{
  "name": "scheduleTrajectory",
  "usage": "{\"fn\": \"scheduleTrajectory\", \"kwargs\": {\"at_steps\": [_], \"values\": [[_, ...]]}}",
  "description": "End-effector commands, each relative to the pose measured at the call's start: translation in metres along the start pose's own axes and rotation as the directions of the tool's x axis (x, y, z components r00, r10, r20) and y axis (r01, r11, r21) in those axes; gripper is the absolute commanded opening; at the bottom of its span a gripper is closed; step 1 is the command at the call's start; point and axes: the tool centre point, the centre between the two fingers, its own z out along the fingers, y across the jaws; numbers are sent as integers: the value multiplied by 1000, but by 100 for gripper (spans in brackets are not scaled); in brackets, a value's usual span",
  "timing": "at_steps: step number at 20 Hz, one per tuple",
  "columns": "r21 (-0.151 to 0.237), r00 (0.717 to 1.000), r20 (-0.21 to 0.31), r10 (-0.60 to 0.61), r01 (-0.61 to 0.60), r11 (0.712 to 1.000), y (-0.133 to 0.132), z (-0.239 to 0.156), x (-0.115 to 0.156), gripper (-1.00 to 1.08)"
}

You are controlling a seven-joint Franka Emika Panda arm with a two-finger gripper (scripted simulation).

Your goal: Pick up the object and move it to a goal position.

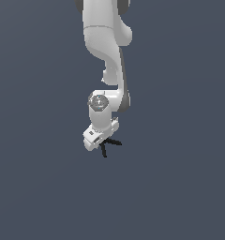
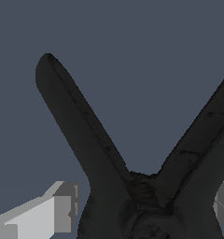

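Observation:
The object (image 1: 109, 144) is a small black clamp whose thin splayed legs stick out from under the white hand in the exterior view. In the wrist view the clamp (image 2: 86, 130) fills the picture, its two legs spreading in a V away from the camera. Its red tip is hidden. My gripper (image 1: 100, 139) stands over it, pointing down. In the wrist view my gripper (image 2: 146, 212) has one grey finger (image 2: 58, 210) on each side of the clamp's hinge body, both close against it. The jaws look shut on the clamp.
A plain dark grey-blue surface (image 1: 180, 187) lies all around, with no other objects or edges in view. The white arm (image 1: 105, 37) reaches in from the top of the exterior view.

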Motion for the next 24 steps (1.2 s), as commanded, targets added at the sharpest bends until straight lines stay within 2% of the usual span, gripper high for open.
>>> {"fn": "scheduleTrajectory", "kwargs": {"at_steps": [1,7,12,24], "values": [[0,1000,0,1,-1,1000,0,1,-1,-100],[-1,1000,0,2,-2,1000,4,-7,-3,-100],[-1,1000,1,1,-1,1000,11,-31,-10,-100],[0,1000,0,0,0,1000,48,-142,-40,-100]]}}
